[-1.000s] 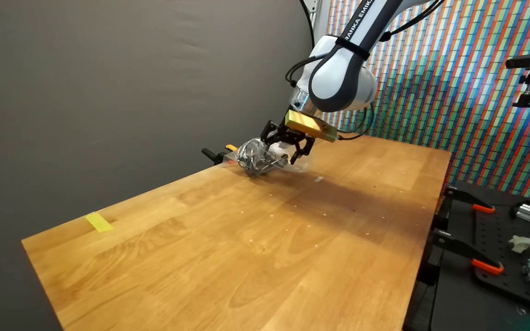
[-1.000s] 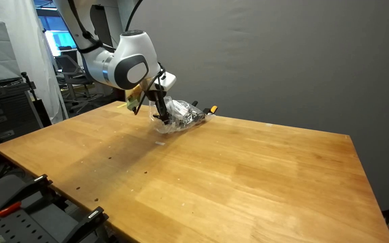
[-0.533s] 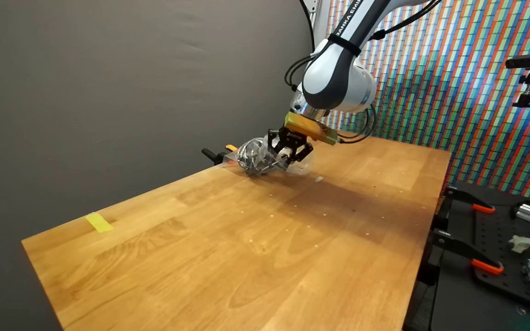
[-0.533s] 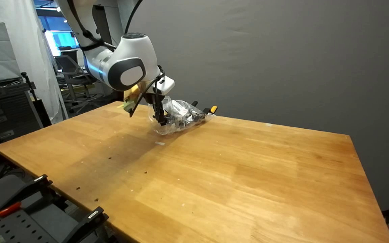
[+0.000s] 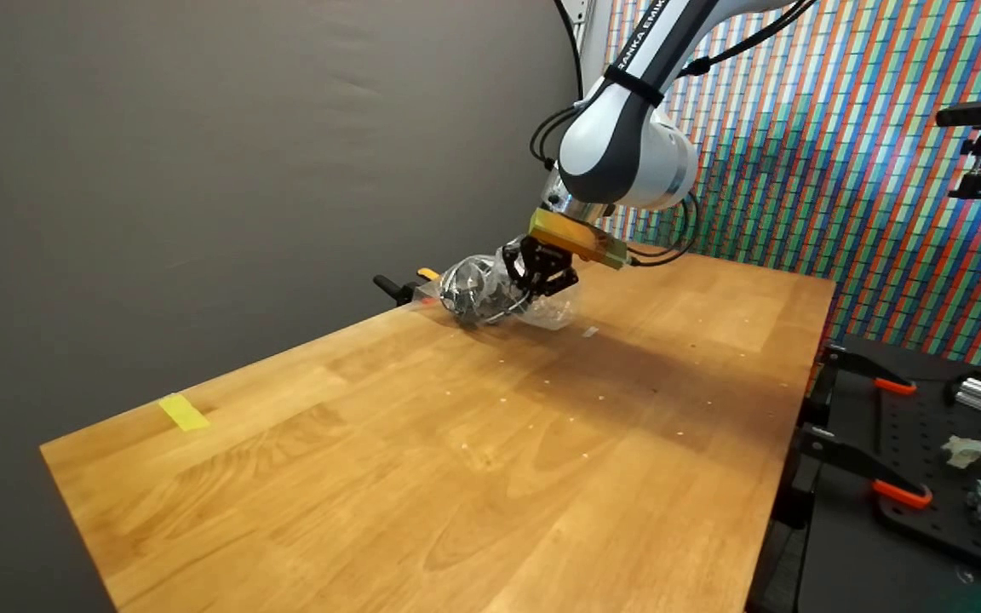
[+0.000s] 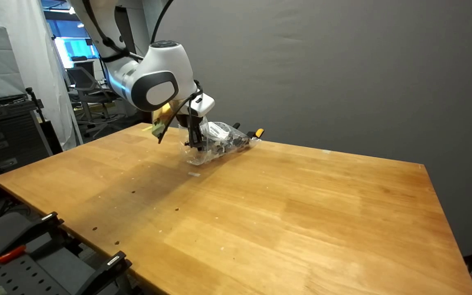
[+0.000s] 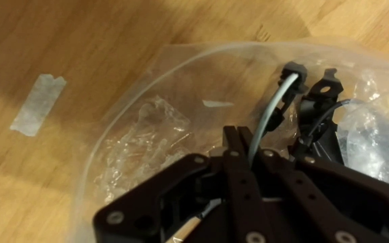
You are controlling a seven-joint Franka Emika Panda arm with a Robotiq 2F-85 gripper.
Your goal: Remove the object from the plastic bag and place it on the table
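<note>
The clear crinkled plastic bag (image 5: pixel 465 294) lies on the wooden table (image 5: pixel 422 443), near its far edge, in both exterior views. Through its film I see black parts, a black bracket (image 7: pixel 319 104) among them. From a dark plug-like end (image 7: pixel 294 69), the object's thin cable (image 7: pixel 270 108), greyish in this light, curves down over one finger and disappears between the fingers. My gripper (image 7: pixel 237 128) is at the bag's mouth, shut on the cable, its tips a sliver apart. How much of the cable lies deeper in the bag is hidden.
A clamp with an orange handle (image 6: pixel 259 132) grips the table edge right behind the bag. Flat tape (image 7: pixel 39 104) sticks to the wood near the bag's mouth. Yellow tape (image 5: pixel 184 411) marks one corner. Beside the table stands a dark bench with orange-tipped clamps (image 5: pixel 901 494).
The fingers have come together from wide apart, and the cable is now between them. The arm has dropped slightly. The bag's loose mouth has shifted a little, while its body stays in place.
</note>
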